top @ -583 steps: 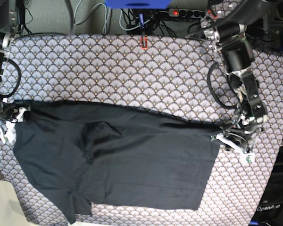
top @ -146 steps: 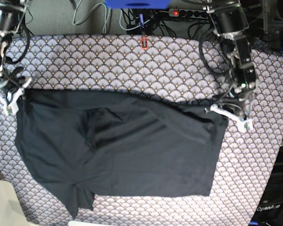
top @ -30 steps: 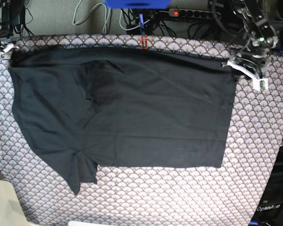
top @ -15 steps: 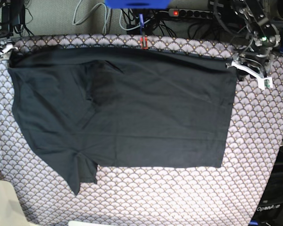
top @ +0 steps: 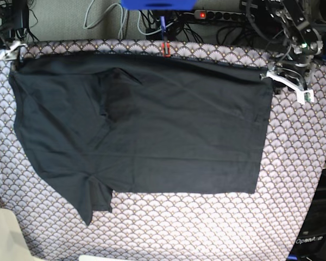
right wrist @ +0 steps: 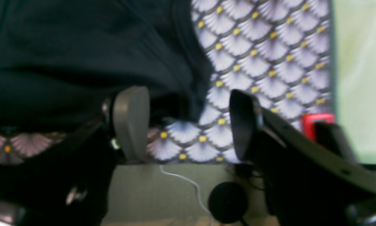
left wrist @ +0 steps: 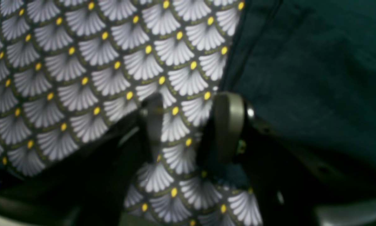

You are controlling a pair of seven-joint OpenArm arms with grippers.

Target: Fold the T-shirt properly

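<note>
My left gripper (left wrist: 188, 125) and right gripper (right wrist: 188, 122) gape empty beside the T-shirt (top: 141, 125); careless regrasping could rumple it.

I see a plain black T-shirt (top: 152, 125) without print on a table cloth (top: 206, 228) patterned in grey-white scallop fans with dark outlines and yellow dots, and a small red clip (top: 165, 49) at its far edge.

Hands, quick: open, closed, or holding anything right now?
Left hand: open, nothing between the jaws, beside the T-shirt edge.
Right hand: open, empty, at the shirt corner.
</note>
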